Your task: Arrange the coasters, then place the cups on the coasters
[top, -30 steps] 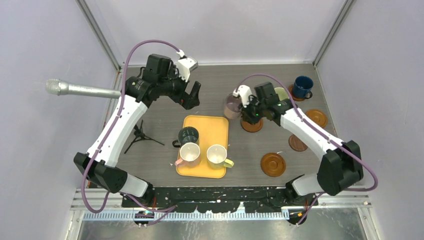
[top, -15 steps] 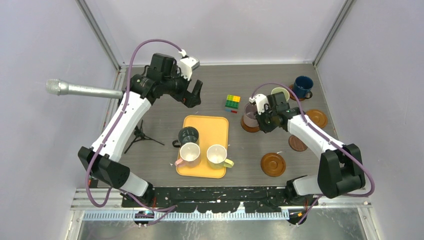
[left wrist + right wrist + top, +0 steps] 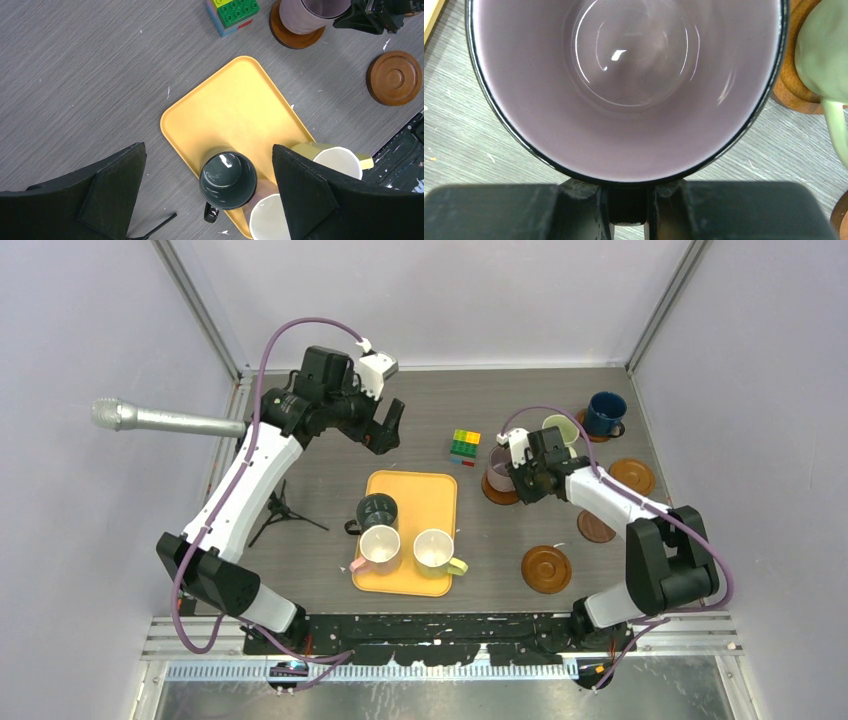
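Observation:
My right gripper (image 3: 626,200) is shut on the handle of the mauve cup (image 3: 624,75), which sits over a brown coaster (image 3: 503,492) right of the tray; I cannot tell if it rests on it. The same mauve cup (image 3: 310,12) shows at the top of the left wrist view. A light green cup (image 3: 560,428) and a navy cup (image 3: 605,412) stand on coasters behind it. Three bare coasters (image 3: 632,475) (image 3: 595,527) (image 3: 546,568) lie to the right. On the yellow-orange tray (image 3: 420,495) stand dark green (image 3: 228,180), pink-cream (image 3: 380,545) and pale yellow (image 3: 435,550) cups. My left gripper (image 3: 385,435) hangs open high above the tray's far left corner.
A multicoloured cube (image 3: 464,446) sits behind the tray, left of the mauve cup. A silver microphone (image 3: 160,420) juts in from the left wall, and a small black tripod (image 3: 280,510) lies left of the tray. Side walls enclose the table.
My right gripper carried the mauve cup a little to the right, over the coaster, uncovering the cube. The left arm shifted slightly and stays open.

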`<state>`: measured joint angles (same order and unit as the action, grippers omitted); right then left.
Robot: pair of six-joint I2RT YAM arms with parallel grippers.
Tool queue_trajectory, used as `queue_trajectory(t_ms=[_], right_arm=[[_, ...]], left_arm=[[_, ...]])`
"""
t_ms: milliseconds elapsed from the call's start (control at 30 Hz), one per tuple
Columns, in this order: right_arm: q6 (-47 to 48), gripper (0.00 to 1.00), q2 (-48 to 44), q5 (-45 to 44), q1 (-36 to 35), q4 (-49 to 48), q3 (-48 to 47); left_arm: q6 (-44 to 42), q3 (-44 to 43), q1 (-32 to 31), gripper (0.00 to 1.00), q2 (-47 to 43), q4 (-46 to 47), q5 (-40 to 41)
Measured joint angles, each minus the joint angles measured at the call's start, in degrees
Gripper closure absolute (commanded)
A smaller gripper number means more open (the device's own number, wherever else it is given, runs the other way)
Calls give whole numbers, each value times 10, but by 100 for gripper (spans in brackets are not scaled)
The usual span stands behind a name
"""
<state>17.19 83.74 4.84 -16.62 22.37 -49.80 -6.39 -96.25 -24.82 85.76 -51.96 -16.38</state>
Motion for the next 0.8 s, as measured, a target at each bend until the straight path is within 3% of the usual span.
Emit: queue_trajectory(t_ms=[300,567,667,800], right_arm=[[-2,99,11,-5,0,-19,16],[-6,59,11,-11,0,-32,28],[-8,47,11,-12,0,-41,28],[-9,41,5,-9,0,-34,28]], left_arm=[[0,0,0,0,0,0,4],[0,0,0,0,0,0,7],[-1,0,0,0,0,-1,9],[-1,0,0,0,0,-1,10]])
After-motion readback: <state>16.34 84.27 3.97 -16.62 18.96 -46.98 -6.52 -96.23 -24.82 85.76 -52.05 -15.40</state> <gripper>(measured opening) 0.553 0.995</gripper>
